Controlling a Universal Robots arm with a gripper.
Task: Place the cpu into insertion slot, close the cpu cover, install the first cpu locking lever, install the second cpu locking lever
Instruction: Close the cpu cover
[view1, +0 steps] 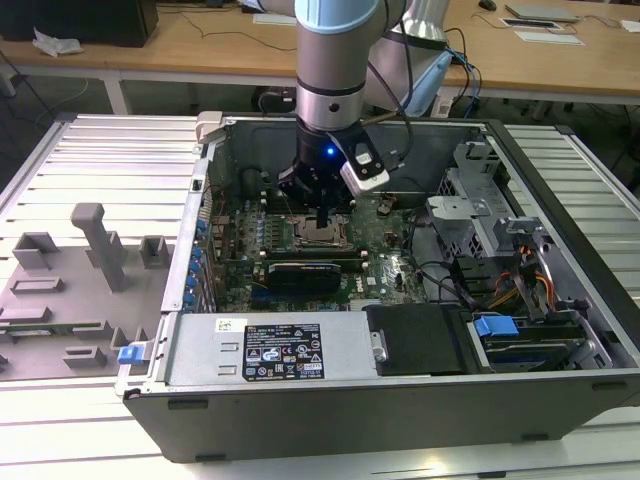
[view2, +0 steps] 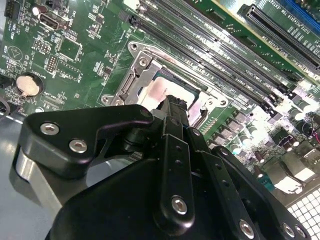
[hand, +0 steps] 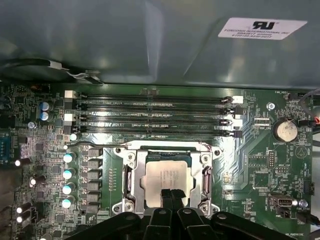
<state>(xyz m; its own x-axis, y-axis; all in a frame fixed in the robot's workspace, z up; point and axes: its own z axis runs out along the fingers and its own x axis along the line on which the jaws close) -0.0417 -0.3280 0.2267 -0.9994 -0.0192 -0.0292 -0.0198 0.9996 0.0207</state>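
Open computer case (view1: 300, 400) lying on its side, with the arm reaching down into it over the green board (view1: 390, 240). The pincer (view1: 322, 215) hangs directly above the socket (hand: 167, 151), and both wrist views show it (hand: 172, 192) (view2: 175, 102) with its black fingers pressed together, nothing visible between them. The chip (hand: 167, 175) lies flat inside the socket, dull silver top up, its near edge under the fingertips. From these angles the tips look to be on its near edge or just above it; I cannot tell whether they touch. The cover plate (hand: 131, 172) appears to be down around the chip, its silver frame showing on both sides and the chip visible through its window; the second wrist view shows the same frame (view2: 131, 82) beside the chip (view2: 160, 92). A thin wire lever (hand: 92, 146) runs along the far edge of the socket, between it and the long memory slots (hand: 155, 117); whether it is latched is unclear. Risks, as I judge them: the closed tips sit off-centre on the chip, so a downward push could tilt it in the socket and bend the pins beneath. A sideways slide could scrape the chip's top or catch the window's edge and lift the plate. If the chip is not fully seated, any load through the plate would press it in crooked. The black card (view1: 305, 272) just on the near side of the socket leaves little room for the finger bodies.
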